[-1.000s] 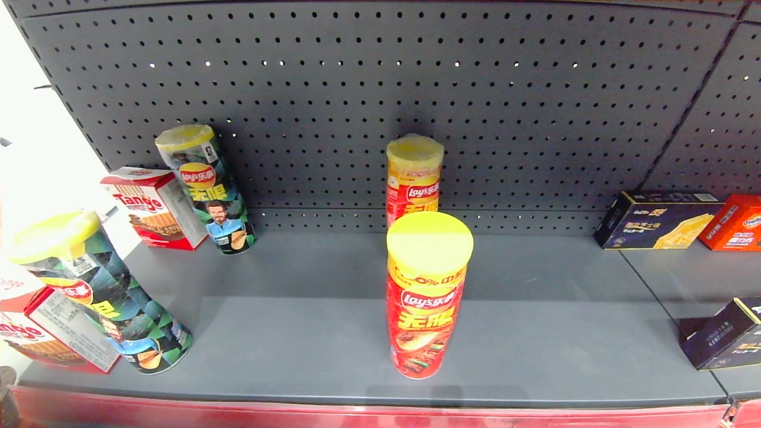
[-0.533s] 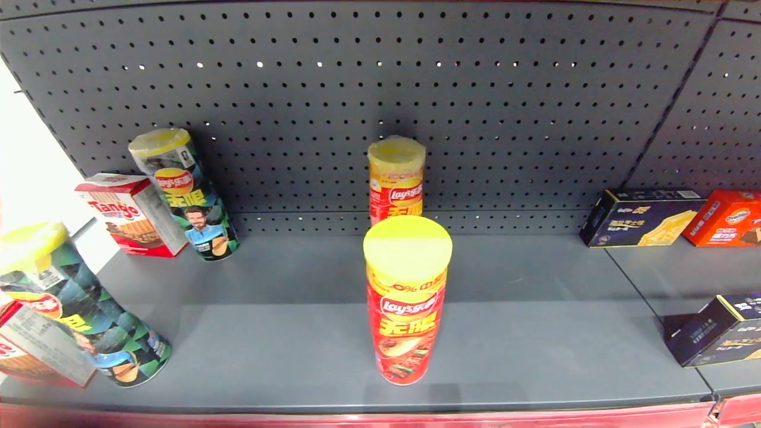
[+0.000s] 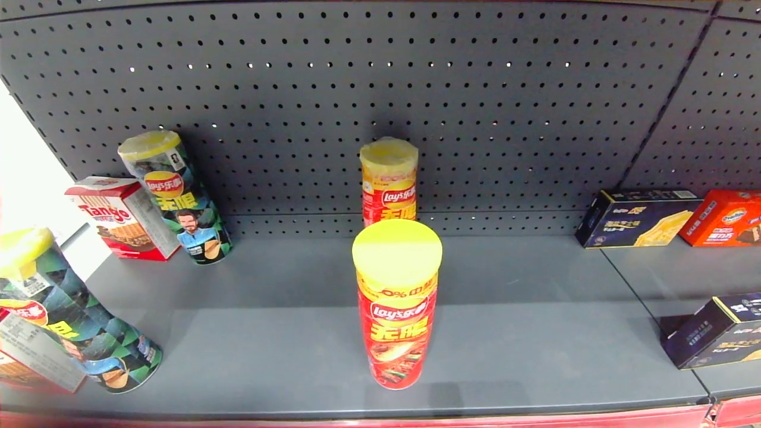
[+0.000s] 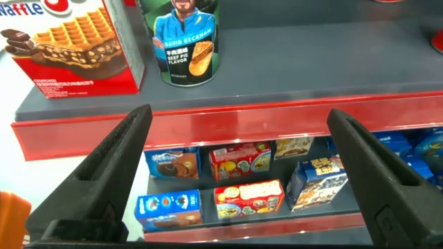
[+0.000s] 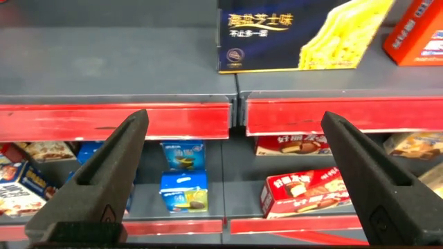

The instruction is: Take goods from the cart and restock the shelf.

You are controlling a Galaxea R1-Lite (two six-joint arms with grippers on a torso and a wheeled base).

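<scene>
Looking down from the head view, we see the grey shelf (image 3: 267,333) with its pegboard back (image 3: 475,89). A front red can (image 3: 396,303) stands upright near the middle of the shelf. A rear red can (image 3: 389,181) stands straight behind it against the pegboard, its foot hidden by the front one's lid.

At the left rear, a rear dark can (image 3: 175,199) stands just beside a wafer box (image 3: 119,217). Nearer the front edge stands a front-left dark can (image 3: 71,321), with a front-left box (image 3: 35,362) beside it that the frame cuts off. On the neighbouring section to the right, a dark blue box (image 3: 639,218) and an orange box (image 3: 725,217) lie at the back. A second dark box (image 3: 713,330) sits nearer the front, partly out of frame.

The wrist views add what lies lower down. In the left wrist view, the left end effector (image 4: 239,117) hangs before the red shelf lip (image 4: 277,111). Its fingers are spread wide with nothing between them. Beyond the lip we see the foot of the front-left dark can and the front-left box, here showing waffles on its face; both tops are cut off. Under the lip sit small packets (image 4: 239,180) on a lower shelf.

In the right wrist view, the right end effector (image 5: 235,117) is likewise spread and empty before the lip. The second dark box and another orange box lie beyond it, and boxed snacks (image 5: 183,181) sit below.
</scene>
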